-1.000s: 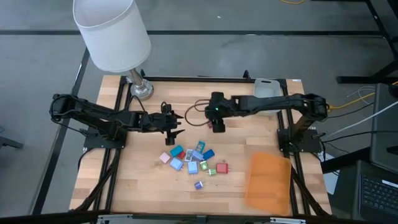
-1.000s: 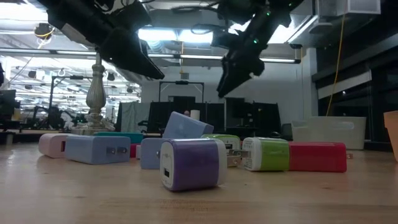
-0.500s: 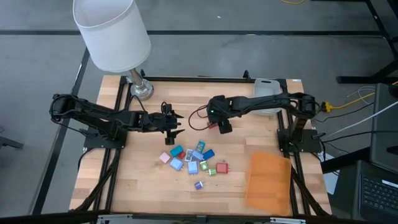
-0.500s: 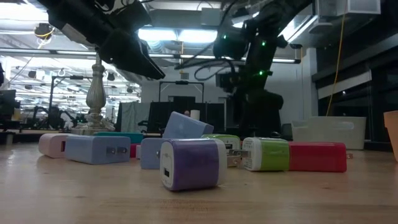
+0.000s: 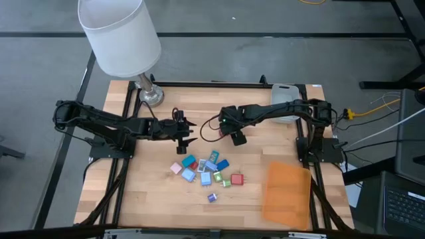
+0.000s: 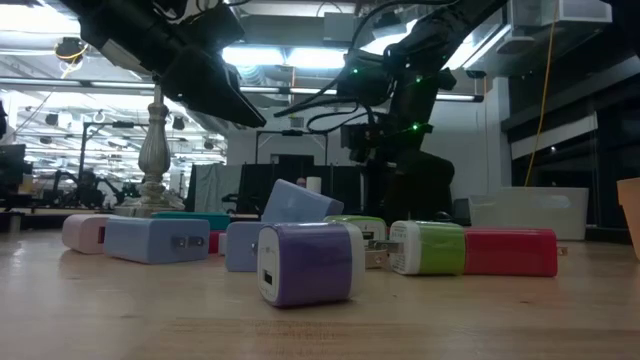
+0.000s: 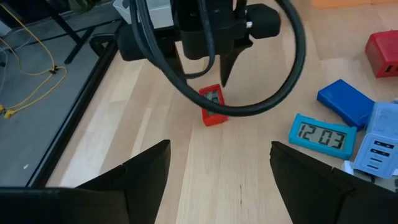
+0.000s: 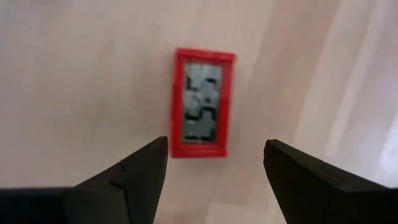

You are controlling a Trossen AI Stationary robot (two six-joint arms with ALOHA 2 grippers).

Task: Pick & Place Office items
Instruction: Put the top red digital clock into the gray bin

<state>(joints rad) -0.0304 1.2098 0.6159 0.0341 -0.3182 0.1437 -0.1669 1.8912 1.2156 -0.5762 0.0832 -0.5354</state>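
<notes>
I have the right gripper [image 8: 214,168] poised above a small red rectangular clock with a grey digit display [image 8: 202,103]. Its two dark fingers [image 8: 134,177] are spread apart, and the clock lies flat on the wooden table [image 8: 74,74] in line with the gap between them, untouched by either finger. In the left wrist view the same red clock [image 7: 212,104] sits directly under the right arm's pointed fingertips.

I see the left gripper [image 7: 217,168] with its fingers apart as well, holding nothing, aimed across the table toward that clock. To one side of its fingers lie a light blue digital clock reading 12:03 [image 7: 322,131], a dark blue block [image 7: 345,102] and a red block [image 7: 384,53].

From above, the cluster of small coloured office items [image 5: 208,172] lies on the table on the near side of both grippers, well apart from the red clock [image 5: 224,135].
</notes>
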